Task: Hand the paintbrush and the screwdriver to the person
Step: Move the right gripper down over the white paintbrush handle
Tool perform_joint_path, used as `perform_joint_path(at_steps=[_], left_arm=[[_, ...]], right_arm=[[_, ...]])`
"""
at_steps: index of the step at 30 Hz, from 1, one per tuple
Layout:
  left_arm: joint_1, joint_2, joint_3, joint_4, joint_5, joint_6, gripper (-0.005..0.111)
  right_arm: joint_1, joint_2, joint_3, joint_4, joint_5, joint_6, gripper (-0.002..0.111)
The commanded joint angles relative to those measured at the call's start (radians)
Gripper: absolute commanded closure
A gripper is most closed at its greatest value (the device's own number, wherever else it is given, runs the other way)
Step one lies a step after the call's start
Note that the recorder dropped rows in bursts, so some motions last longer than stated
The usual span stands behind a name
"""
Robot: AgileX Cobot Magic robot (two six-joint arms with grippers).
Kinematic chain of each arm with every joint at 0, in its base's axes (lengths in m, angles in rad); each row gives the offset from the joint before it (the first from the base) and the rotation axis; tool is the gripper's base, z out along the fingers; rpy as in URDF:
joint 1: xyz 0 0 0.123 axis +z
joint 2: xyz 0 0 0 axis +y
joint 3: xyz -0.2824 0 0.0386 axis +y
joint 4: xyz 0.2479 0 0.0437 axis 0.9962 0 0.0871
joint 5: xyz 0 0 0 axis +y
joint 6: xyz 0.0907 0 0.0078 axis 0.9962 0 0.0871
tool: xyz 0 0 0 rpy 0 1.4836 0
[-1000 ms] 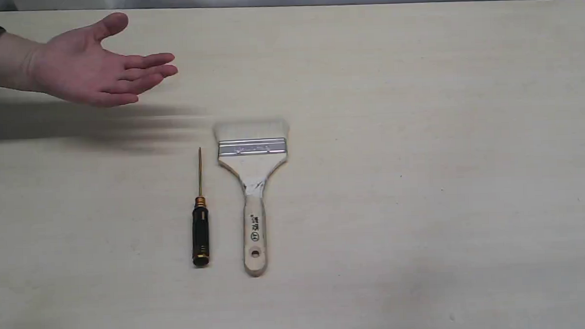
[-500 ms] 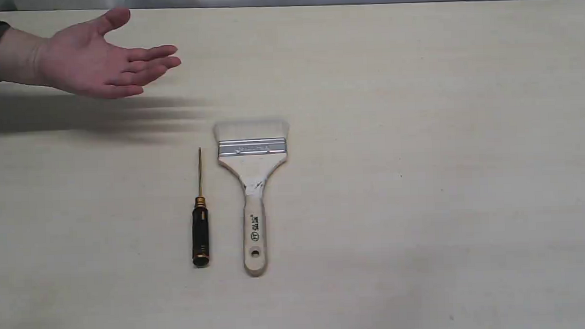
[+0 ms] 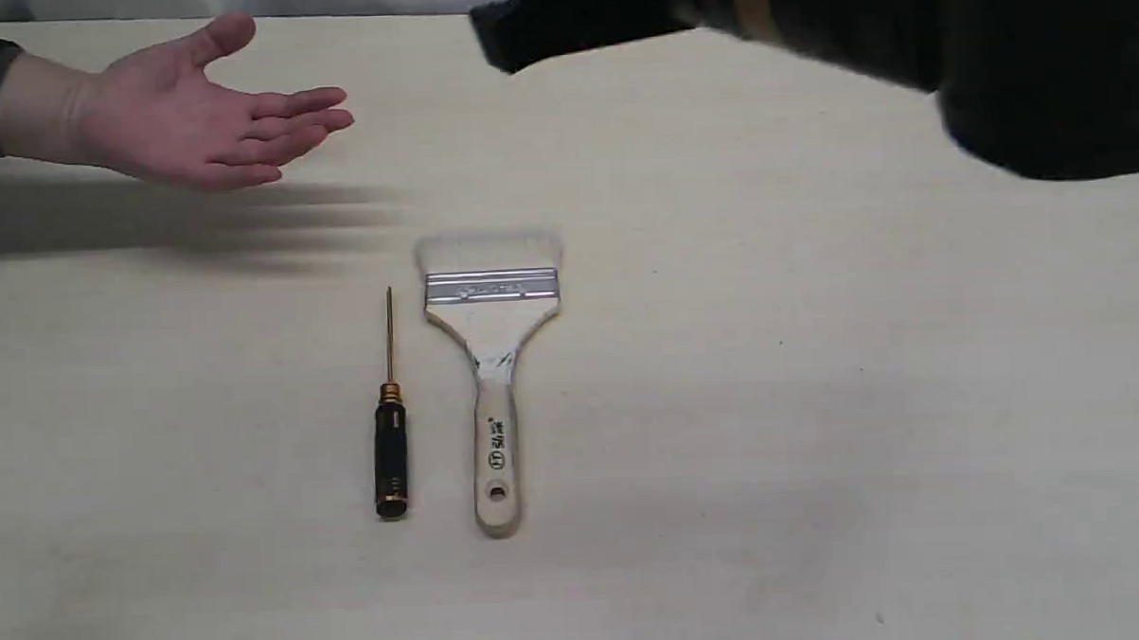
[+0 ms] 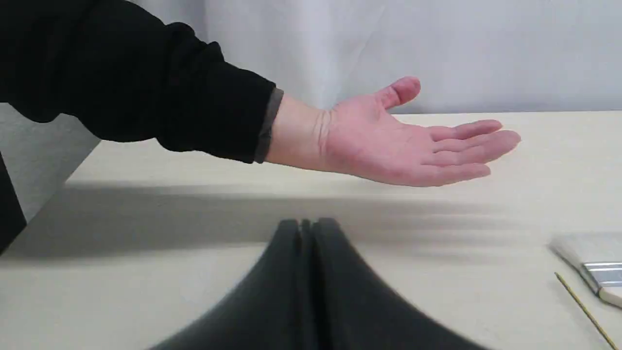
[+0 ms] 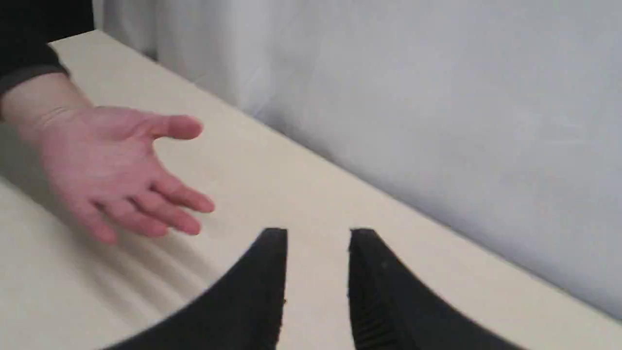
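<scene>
Paintbrush [image 3: 494,379]: it is lying flat at mid-table, bristles pointing to the far edge and handle to the near edge. Nothing is gripping it, so the narrow wooden handle is offering you a free place to pinch.
Screwdriver [image 3: 390,430]: it is lying just beside the brush on its left. The two are parallel and not touching, with the thin shaft pointing away and the black handle nearer. That gap is leaving you room to take one tool without disturbing the other.
Person's hand [image 3: 179,120]: it is hovering palm up over the far left of the table [image 3: 818,397], well apart from both tools. It is probably waiting there as your delivery spot.
Left pincer [image 4: 306,224]: it is clenched on nothing and facing the open palm [image 4: 403,146]. The brush head [image 4: 593,265] and the screwdriver shaft [image 4: 580,308] are showing at the edge of its wrist view.
Right pincer [image 5: 317,236]: it is released and empty, with jaws apart, hanging above the far side near the person's fingers [image 5: 180,194].
Right arm [image 3: 949,51]: it is showing as a blurred dark mass over the far right.
Progress: you are at the very start, with neither tool lifted.
Next move: you are likely needing to bring the released pincer down over a handle.
Risk: the screwdriver is looking prone to rolling if nudged.
</scene>
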State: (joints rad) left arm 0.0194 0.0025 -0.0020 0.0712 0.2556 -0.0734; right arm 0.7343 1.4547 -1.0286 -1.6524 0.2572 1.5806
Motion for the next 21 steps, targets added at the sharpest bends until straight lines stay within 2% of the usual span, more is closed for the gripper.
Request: perform_joint_path(at_steps=[1,3,5,10,13,17,21], left_arm=[[-0.008,-0.002,0.002,-0.001,-0.006,-0.002,0.107],[-0.008,-0.002,0.002,-0.001,-0.006,-0.002,0.107],[-0.008,-0.002,0.002,-0.001,-0.006,-0.002,0.107],[-0.008,-0.002,0.002,-0.001,-0.006,-0.002,0.107],[-0.008,-0.002,0.002,-0.001,-0.006,-0.002,0.107],[-0.008,-0.002,0.002,-0.001,-0.006,-0.002,0.107],[-0.008,-0.002,0.002,-0.003,-0.004,-0.002,0.107]], right_arm=[[0.011,0.035,-0.037,0.159,-0.021,-0.030,0.066],[0.011,0.057,-0.070,0.210,-0.054,-0.072,0.053],[0.011,0.070,-0.093,0.228,-0.077,-0.097,0.048],[0.011,0.136,-0.174,0.386,-0.026,-0.217,0.048],[0.011,0.188,-0.225,0.599,0.048,-0.438,0.048],[0.011,0.289,-0.321,0.982,0.218,-0.857,0.048],[0.011,0.373,-0.398,1.113,0.315,-0.964,0.048]])
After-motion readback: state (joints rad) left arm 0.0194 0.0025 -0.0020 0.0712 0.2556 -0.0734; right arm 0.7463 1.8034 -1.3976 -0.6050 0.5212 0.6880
